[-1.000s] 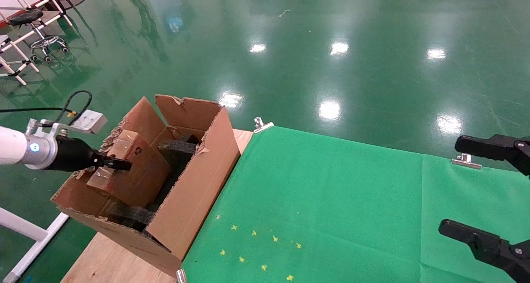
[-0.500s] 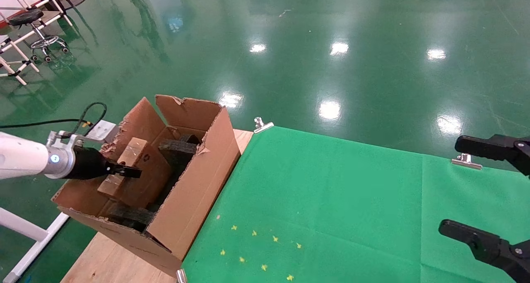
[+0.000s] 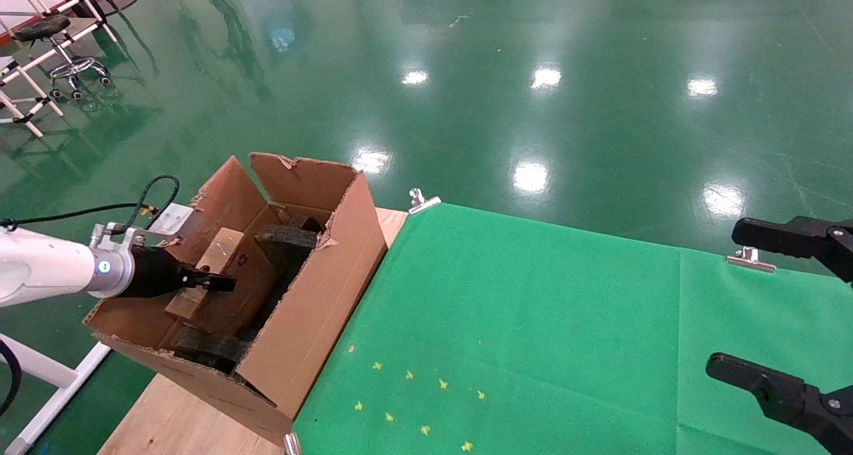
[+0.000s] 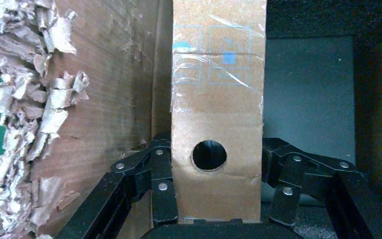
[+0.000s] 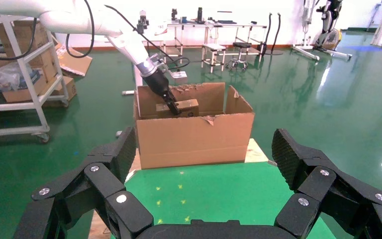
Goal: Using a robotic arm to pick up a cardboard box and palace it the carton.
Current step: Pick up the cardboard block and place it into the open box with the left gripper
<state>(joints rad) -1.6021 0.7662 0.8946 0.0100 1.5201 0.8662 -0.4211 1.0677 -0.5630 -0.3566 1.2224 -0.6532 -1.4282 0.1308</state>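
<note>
The robotic arm on my left reaches over the ragged left wall of the carton. My left gripper is shut on the cardboard box and holds it tilted inside the carton, beside black foam blocks. In the left wrist view the fingers clamp both sides of the box's narrow face, which has a round hole. My right gripper is open and empty, parked at the right over the green cloth. The right wrist view shows the carton and the box.
The carton stands on a wooden table next to a green cloth held by metal clips. Yellow marks dot the cloth. A white frame stands at the lower left, with a stool far behind.
My left gripper has moved down and to the right, carrying the cardboard box deeper into the carton. The right arm has not moved.
</note>
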